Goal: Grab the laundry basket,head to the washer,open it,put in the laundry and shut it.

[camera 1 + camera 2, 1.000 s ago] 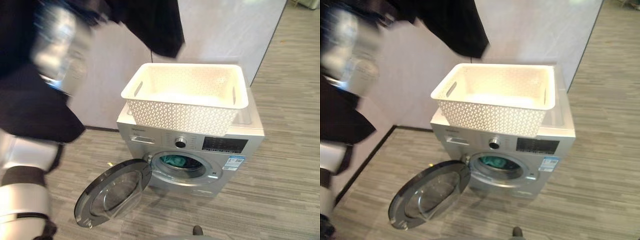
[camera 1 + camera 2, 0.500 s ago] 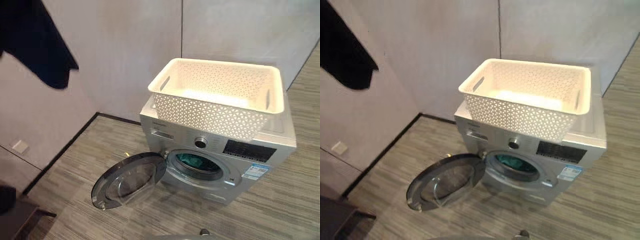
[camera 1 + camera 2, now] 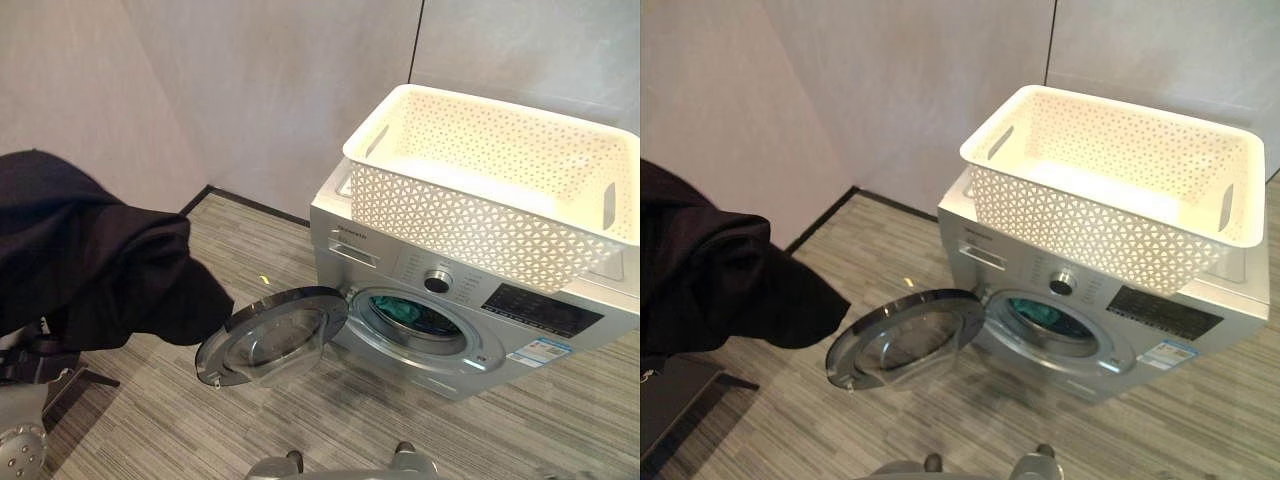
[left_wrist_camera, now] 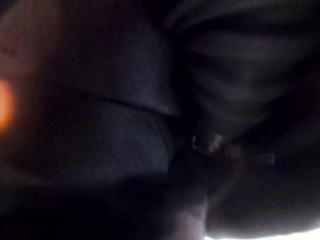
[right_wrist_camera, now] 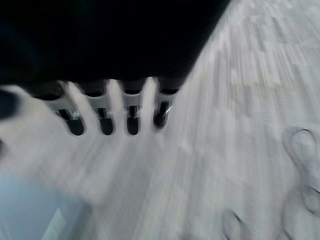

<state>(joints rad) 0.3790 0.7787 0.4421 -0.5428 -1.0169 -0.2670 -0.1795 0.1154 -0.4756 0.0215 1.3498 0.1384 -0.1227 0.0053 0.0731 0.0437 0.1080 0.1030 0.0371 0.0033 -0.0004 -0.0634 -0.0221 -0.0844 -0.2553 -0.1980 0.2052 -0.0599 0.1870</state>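
what changed: the view is swinging round, so the washer (image 3: 400, 262) sliding to the right is the camera turning, not the machine. The real change is the dark garment (image 3: 100, 255): half a second ago it was flapping high, above basket level, and now it is hanging low on the robot's left, about level with the open door (image 3: 272, 335).

laundry: the dark garment is hanging just beside the door's outer edge, not yet in the drum. A teal piece (image 3: 420, 315) is already lying inside the opening.

basket (image 3: 470, 225): resting on top of the washer, looking empty as far as I can tell.

left robot hand: its wrist view is staring into dark folds, so I can't tell what the grip is doing.

right robot hand (image 5: 115, 110): fingers stretching out straight over the floor (image 3: 300, 420), holding nothing.

what it means: my guess is the garment is getting lined up for the drum. Door's open, so loading this piece and shutting up are what's left.
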